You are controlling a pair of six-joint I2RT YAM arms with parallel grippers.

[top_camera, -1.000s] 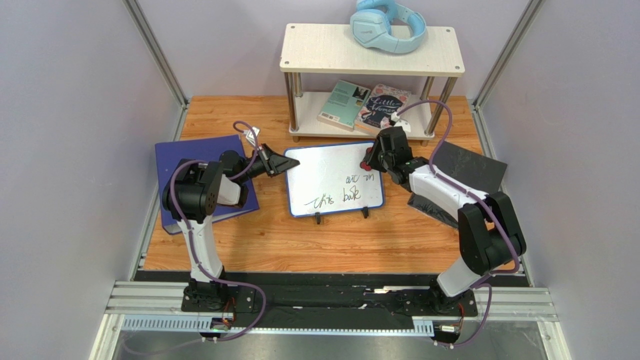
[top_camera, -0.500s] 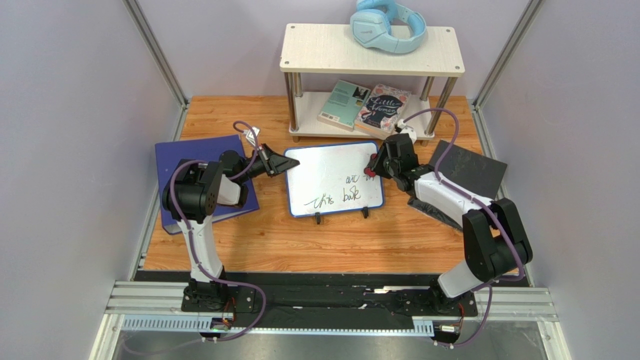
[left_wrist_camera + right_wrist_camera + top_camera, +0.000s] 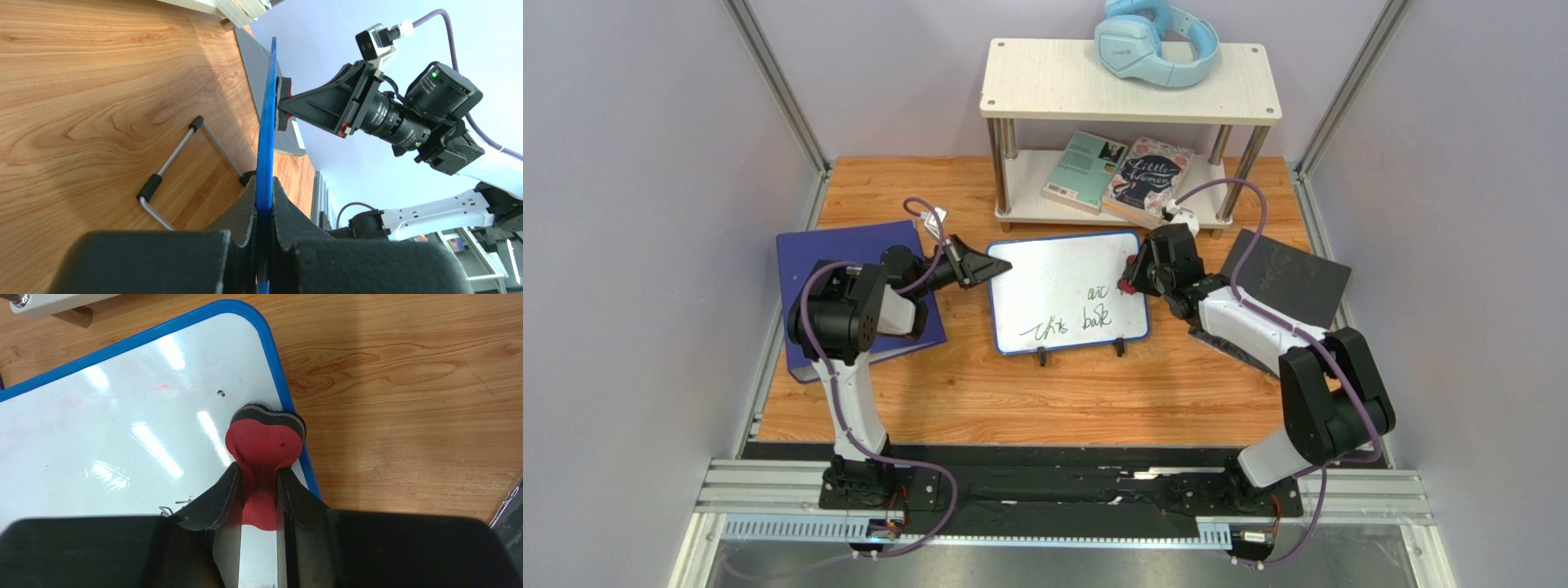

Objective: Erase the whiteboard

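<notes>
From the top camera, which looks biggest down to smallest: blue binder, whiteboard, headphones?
1. Dark blue binder and blue-framed glossy whiteboard: about alike, binder partly hidden.
2. Light blue headphones, though raised nearer the camera.

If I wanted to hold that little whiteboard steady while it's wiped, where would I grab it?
Probably the left edge of the whiteboard, pinched from the left as the left gripper does: it is flat and thin, and a grip there clears the writing.

left edge: left claw (image 3: 999, 267) clamped on whiteboard (image 3: 1063, 288), no way in
right edge: right claw (image 3: 1127, 279) pressing red eraser (image 3: 265, 440) there
behind: shelf (image 3: 1038, 76) close, tight
front: bare table (image 3: 1014, 392), open approach
flanks: binder (image 3: 799, 270) left, black board (image 3: 1296, 276) right
</notes>
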